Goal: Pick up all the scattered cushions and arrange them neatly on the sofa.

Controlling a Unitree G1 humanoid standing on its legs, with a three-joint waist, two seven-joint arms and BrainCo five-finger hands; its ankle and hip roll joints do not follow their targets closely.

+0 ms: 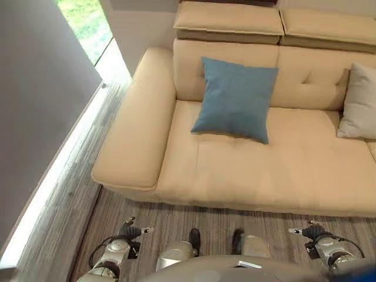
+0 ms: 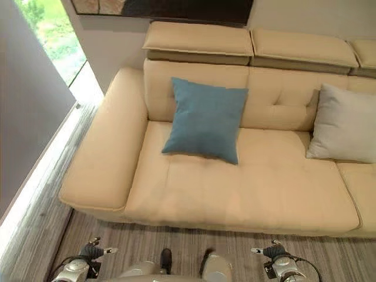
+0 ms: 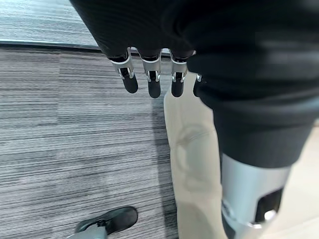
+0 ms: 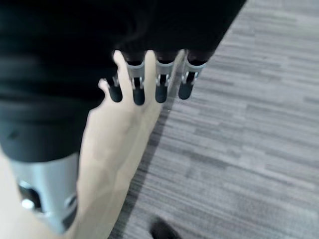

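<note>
sofa (image 1: 247,170) takes up most of the head views, a cream one with a wide armrest on the robot's left, standing on striped grey floor (image 1: 176,226). two cushions are on the seat already: a blue cushion (image 1: 236,98) leaning up against the backrest near the armrest end, a bit tilted, and a grey cushion (image 2: 345,124) further to the robot's right, also propped on the backrest, well apart from the blue one. both arms hang low in front of the sofa's front edge. left robot hand (image 3: 149,79) has its fingers straight and relaxed, pointing down over the floor next to the sofa base, holding nothing. right robot hand (image 4: 147,87) is the same deal, fingers loose and straight, empty, right by the sofa edge. so my read is it's between pickups, or close to done, since i can't spot any cushion lying on the floor in these shots. next move probably calls for turning or stepping to look around for any stray cushion. if there's none, the blue one could use a nudge to sit square, maybe pulled closer in line with the grey one.
</note>
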